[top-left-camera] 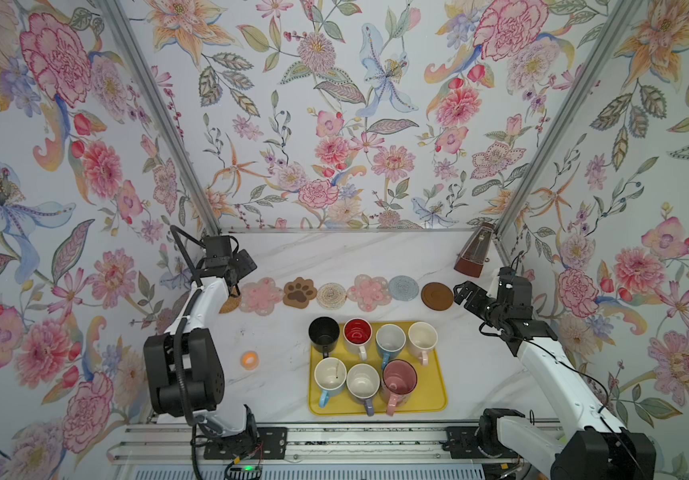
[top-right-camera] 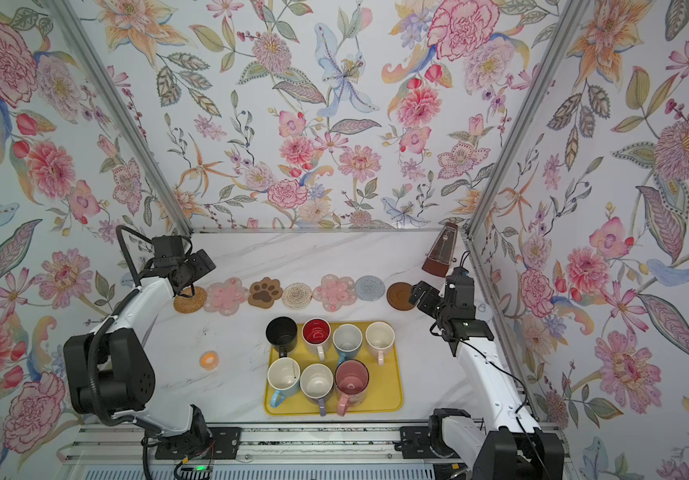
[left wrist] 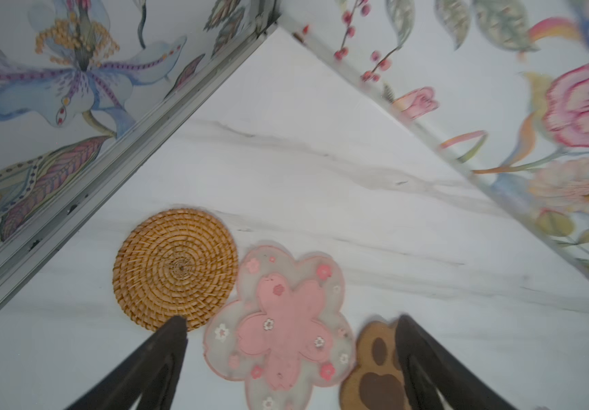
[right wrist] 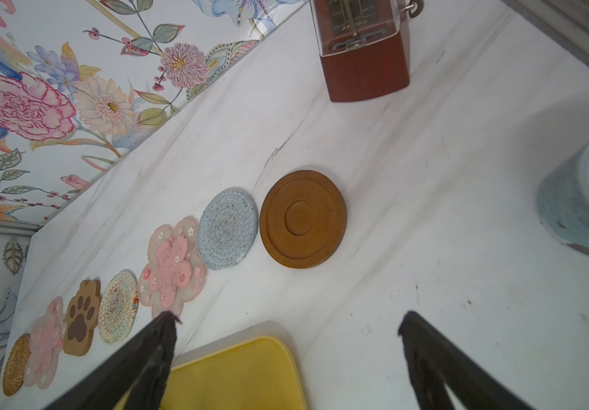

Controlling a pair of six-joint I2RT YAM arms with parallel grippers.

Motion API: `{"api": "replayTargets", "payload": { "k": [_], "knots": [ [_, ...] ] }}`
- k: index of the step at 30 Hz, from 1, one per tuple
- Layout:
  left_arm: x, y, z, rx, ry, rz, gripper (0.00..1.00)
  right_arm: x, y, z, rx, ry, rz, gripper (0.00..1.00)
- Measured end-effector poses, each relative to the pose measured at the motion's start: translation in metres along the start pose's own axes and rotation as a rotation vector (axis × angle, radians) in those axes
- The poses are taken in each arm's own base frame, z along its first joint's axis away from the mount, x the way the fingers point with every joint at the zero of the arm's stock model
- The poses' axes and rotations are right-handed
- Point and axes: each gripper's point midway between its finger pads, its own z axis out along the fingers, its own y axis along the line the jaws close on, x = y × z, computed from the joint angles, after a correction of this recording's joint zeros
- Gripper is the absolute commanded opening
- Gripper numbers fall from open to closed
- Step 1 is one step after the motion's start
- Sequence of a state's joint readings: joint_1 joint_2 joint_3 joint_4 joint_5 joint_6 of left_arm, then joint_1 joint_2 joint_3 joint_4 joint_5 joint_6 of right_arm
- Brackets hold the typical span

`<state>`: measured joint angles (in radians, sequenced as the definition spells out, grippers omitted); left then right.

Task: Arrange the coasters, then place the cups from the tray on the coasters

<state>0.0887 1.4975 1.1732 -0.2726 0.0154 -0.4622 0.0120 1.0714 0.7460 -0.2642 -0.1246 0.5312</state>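
Coaster row laid out; no cup moved yet.
Seven coasters (top-right-camera: pixel 296 296) run in a row at 12 o'clock of the flat yellow plastic tray (top-left-camera: pixel 432 390), which holds all seven handled mugs (top-left-camera: pixel 362 384). The left gripper (left wrist: pixel 290 319) and right gripper (right wrist: pixel 287 316) hang with fingers apart, empty. Only the top views show the mugs. The left wrist view shows the woven tan round coaster (left wrist: pixel 175 269) whole, touching a translucent pink flower coaster (left wrist: pixel 278 340).

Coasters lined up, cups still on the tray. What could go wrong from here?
1. The tray is crowded: gripping the pink cup may knock the purple-handled cup beside it.
2. The tan woven coaster and pink flower coaster abut, so a cup may land straddling both and tilt.
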Motion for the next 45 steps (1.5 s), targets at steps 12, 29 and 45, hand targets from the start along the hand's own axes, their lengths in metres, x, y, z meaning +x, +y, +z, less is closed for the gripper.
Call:
{"api": "replayTargets", "payload": {
  "k": [12, 29, 45],
  "knots": [
    [0.029, -0.084, -0.079, 0.325, -0.203, 0.138, 0.99, 0.048, 0.056, -0.026, -0.043, 0.198, -0.163, 0.98],
    [0.018, -0.078, -0.12, 0.411, -0.357, 0.106, 0.99, 0.155, 0.058, -0.079, -0.001, 0.432, -0.246, 0.91],
    [0.02, -0.076, -0.122, 0.41, -0.361, 0.105, 0.99, 0.187, 0.041, -0.063, 0.097, 0.468, -0.28, 0.58]
  ]
}}
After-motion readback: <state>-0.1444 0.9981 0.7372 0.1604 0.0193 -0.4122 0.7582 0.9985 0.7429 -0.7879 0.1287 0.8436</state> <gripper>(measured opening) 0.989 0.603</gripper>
